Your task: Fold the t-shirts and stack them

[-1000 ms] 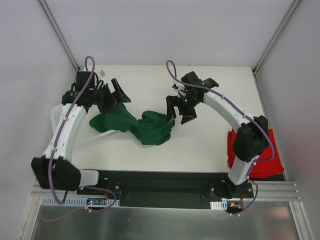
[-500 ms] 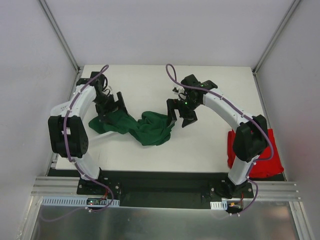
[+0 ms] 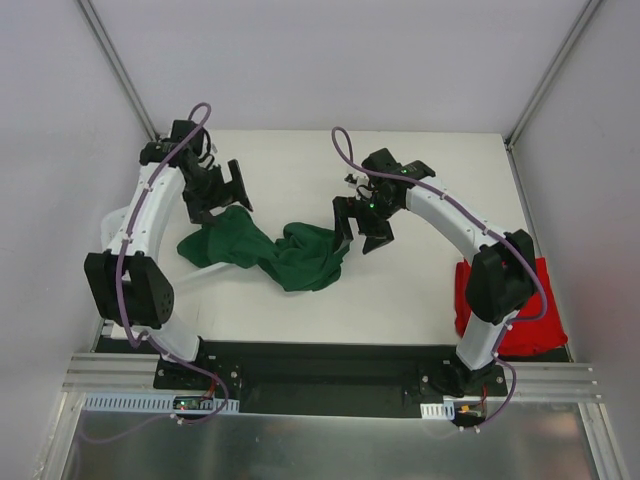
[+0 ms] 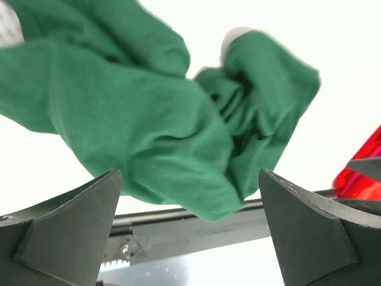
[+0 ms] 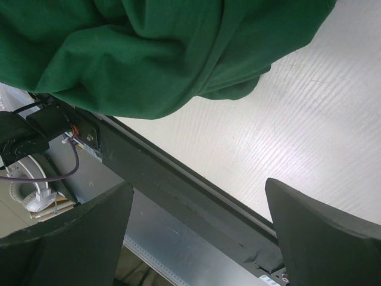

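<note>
1. The crumpled dark green cotton t-shirt [image 3: 268, 250] lies bunched on the white tabletop [image 3: 420, 280], left of centre. Its long axis runs roughly from 9 o'clock to 3 o'clock in the top view. The 9 o'clock half is flatter and the 3 o'clock end is a thicker, twisted lump.
2. The left gripper [image 3: 232, 187] sits at about 11 o'clock from the shirt's flat end, well above its edge. In the left wrist view its fingers [image 4: 71, 232] are spread wide with nothing between them, and the cloth lies straight ahead.
3. The right gripper [image 3: 358, 228] stands just beside the lump, at about 2 o'clock from it. It is also spread wide and empty, and its wrist view shows the green folds [image 5: 149, 53] ahead of the gap.
4. Each arm is nearest its own end of the shirt, so the likely next move is a grasp of the flat end by the left gripper alone.
5. A folded red t-shirt [image 3: 535, 305] rests at the tabletop's 4 o'clock corner, well apart, partly hidden by the right arm.
</note>
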